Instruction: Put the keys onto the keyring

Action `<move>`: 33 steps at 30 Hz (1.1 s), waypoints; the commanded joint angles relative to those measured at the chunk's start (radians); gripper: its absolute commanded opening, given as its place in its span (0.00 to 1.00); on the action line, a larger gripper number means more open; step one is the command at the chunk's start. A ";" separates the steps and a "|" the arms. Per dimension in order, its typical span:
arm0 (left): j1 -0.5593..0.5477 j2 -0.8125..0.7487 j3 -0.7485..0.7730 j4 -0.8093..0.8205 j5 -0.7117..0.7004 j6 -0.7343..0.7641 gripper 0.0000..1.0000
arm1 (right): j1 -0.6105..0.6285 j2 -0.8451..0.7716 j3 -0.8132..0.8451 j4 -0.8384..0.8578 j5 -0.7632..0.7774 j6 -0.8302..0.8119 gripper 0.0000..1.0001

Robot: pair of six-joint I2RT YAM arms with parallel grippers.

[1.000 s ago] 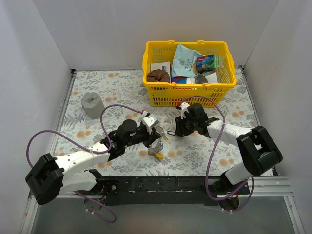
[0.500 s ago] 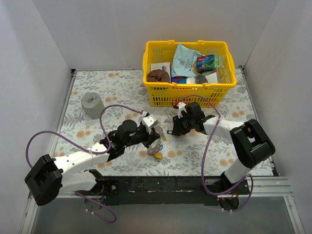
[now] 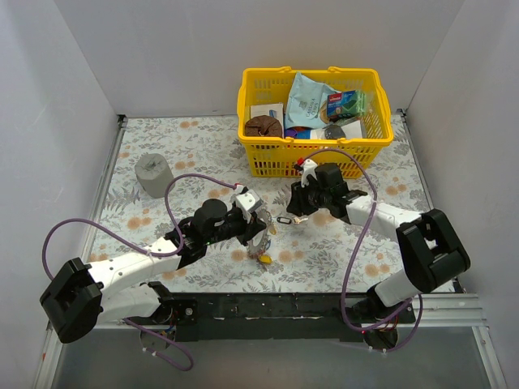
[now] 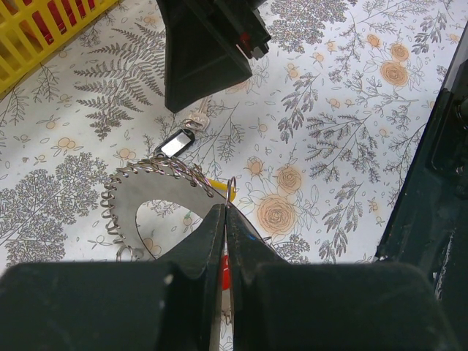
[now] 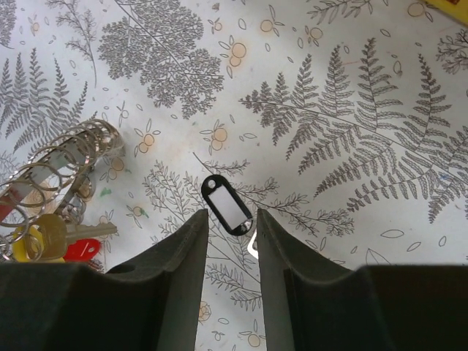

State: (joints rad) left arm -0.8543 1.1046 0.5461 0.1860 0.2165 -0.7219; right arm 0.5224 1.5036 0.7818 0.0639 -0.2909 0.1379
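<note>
White arm links (image 3: 130, 267), black joints (image 3: 212, 212), purple cables (image 3: 61, 231); left pincer (image 4: 225, 210), right pincer (image 5: 229, 218) black.

The left arm (image 3: 138, 263) is stretched low from its base at the near left edge, forward and rightward toward the middle. Its wrist is turned so that the left gripper (image 3: 258, 232) is pointed down and to the right. In the left wrist view its fingers (image 4: 197, 248) are seen pressed together, with only a hairline gap left at the tips.

The right arm (image 3: 381, 217) is folded at a raised elbow on the near right, and its forearm is reached leftward toward the middle. The right gripper (image 3: 293, 212) is tilted downward. Its fingers (image 5: 183, 256) are held apart, with a clear gap between them. The two grippers are kept near each other without touching.
</note>
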 commanded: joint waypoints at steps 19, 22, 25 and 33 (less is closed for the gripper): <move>-0.005 -0.006 0.020 0.004 -0.009 0.009 0.00 | -0.027 0.144 0.025 0.025 -0.079 0.012 0.36; -0.005 -0.005 0.020 0.004 -0.009 0.007 0.00 | -0.028 0.139 0.025 0.013 -0.091 0.003 0.32; -0.005 -0.008 0.017 0.003 -0.008 0.007 0.00 | -0.028 0.129 0.011 0.013 -0.100 -0.006 0.28; -0.005 -0.011 0.014 0.003 -0.009 0.006 0.00 | -0.033 0.104 -0.022 0.010 -0.143 -0.027 0.22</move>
State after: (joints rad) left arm -0.8543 1.1080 0.5461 0.1795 0.2165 -0.7216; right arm 0.4946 1.6394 0.7731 0.0696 -0.3820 0.1352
